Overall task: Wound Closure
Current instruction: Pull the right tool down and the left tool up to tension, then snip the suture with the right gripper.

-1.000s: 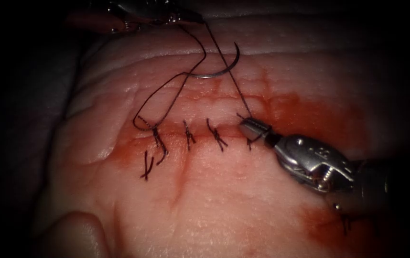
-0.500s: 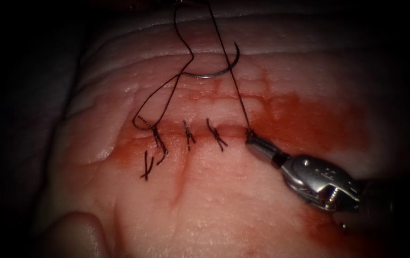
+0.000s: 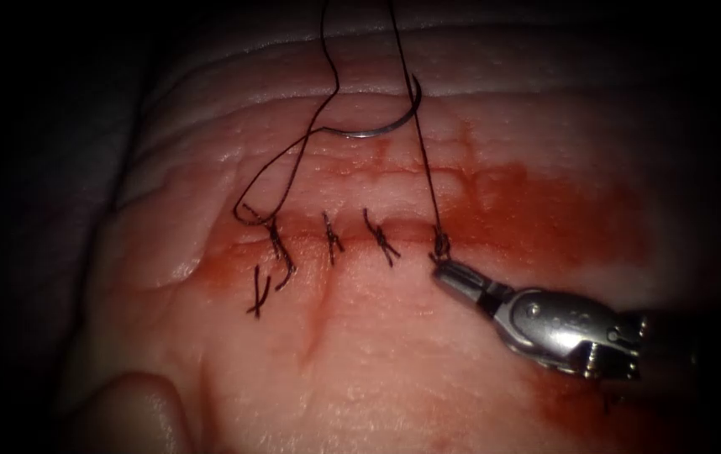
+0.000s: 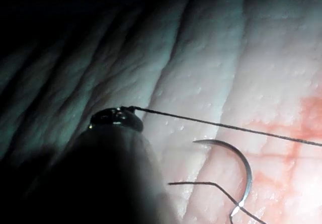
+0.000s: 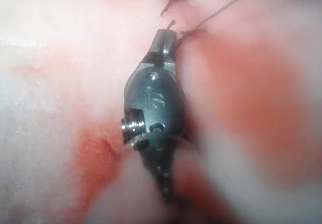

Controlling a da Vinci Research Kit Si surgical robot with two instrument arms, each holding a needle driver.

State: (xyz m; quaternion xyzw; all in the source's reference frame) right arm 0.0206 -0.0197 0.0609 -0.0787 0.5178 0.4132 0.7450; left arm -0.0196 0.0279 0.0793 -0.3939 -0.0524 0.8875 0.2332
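The right gripper (image 3: 443, 271), centre-right in the frame, pinches the dark thread (image 3: 424, 160) beside a knot; the left gripper (image 4: 122, 116) also pinches thread. The curved steel needle (image 3: 390, 122) lies free on the pale tissue (image 3: 377, 353), upper centre.

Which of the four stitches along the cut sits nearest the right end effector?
The rightmost stitch, just off the right end effector; it alone has thread running up from it.

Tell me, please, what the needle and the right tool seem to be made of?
Needle: looks like polished steel, a thin curve with bright glints, lying free on the tissue. Right pincer: seemingly brushed metal, grey with soft highlights, shut on the thread.
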